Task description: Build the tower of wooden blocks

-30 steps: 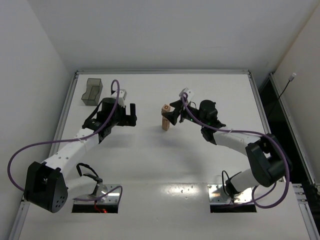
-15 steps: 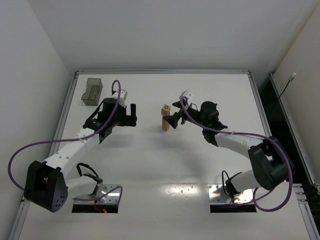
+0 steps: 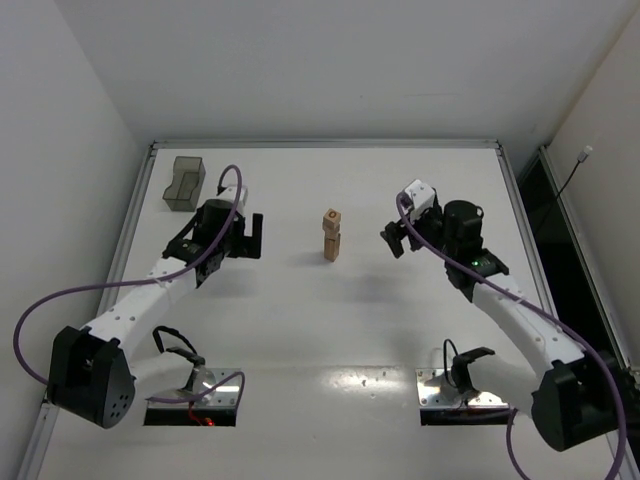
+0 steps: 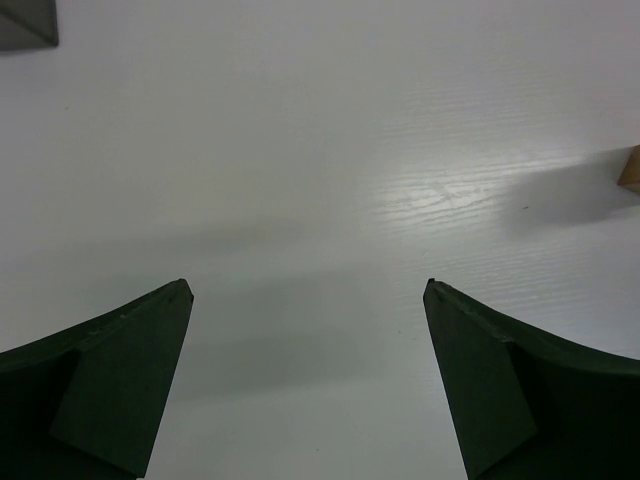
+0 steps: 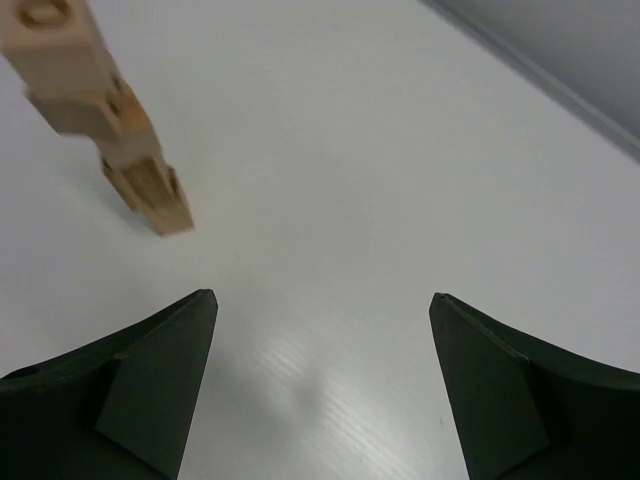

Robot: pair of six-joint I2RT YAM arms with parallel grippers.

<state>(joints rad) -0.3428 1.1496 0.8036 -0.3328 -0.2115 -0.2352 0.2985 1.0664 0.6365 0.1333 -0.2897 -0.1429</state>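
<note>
The tower [image 3: 332,236] is a narrow column of light-brown wood blocks standing alone in the middle of the table. It also shows in the right wrist view [image 5: 105,120], at the upper left and a little crooked. One corner of a block [image 4: 631,170] shows at the right edge of the left wrist view. My left gripper [image 3: 251,237] is open and empty, to the left of the tower. My right gripper [image 3: 393,240] is open and empty, to the right of the tower and apart from it.
A dark grey translucent bin [image 3: 184,183] stands at the back left of the table; its corner [image 4: 27,22] shows in the left wrist view. The table's raised rim [image 3: 325,145] runs along the back. Two metal base plates sit at the near edge.
My right gripper has let go of the top block and pulled back to the right, away from the tower. My left gripper has drawn back slightly to the left.
</note>
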